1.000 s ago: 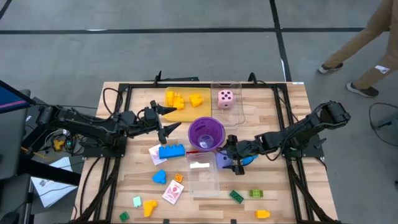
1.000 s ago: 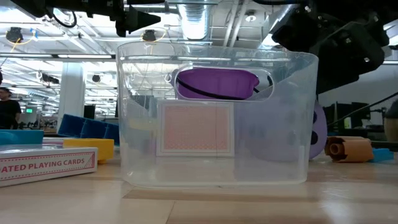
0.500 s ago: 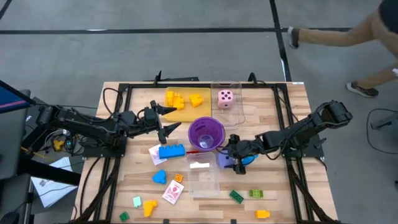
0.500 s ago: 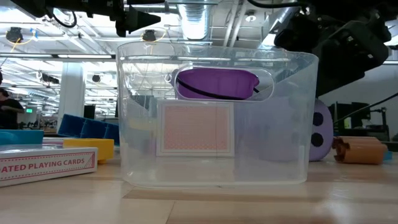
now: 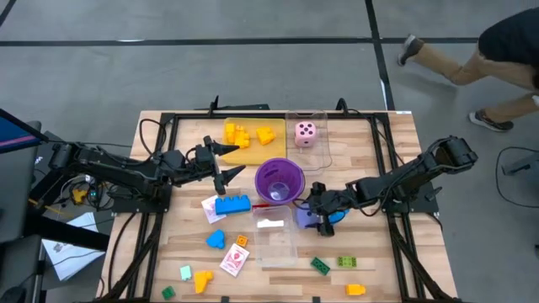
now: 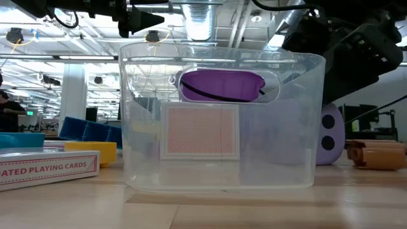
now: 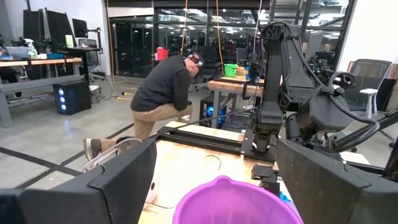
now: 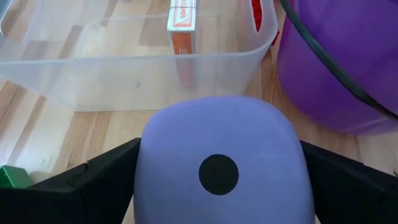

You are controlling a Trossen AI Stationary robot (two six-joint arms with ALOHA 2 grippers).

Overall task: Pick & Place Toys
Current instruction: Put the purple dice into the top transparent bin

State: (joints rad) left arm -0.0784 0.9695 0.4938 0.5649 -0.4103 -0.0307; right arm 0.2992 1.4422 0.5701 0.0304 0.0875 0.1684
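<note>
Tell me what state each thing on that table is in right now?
Left end effector: open, empty, raised beside the purple cup.
Right end effector: open wide, straddling the purple die, not clamped.
Purple die: on the table, between the fingers.
Purple cup: upright, mouth open.
Clear bin: upright, a card box inside.
Pink die: resting in the far clear tray.
Blue brick: lying loose on the table.

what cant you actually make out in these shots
- Whether the right gripper touches the purple die: its fingers flank the die in the right wrist view, contact unclear.
- Print on the card in the clear tray: blurred through the wall in the low view.
</note>
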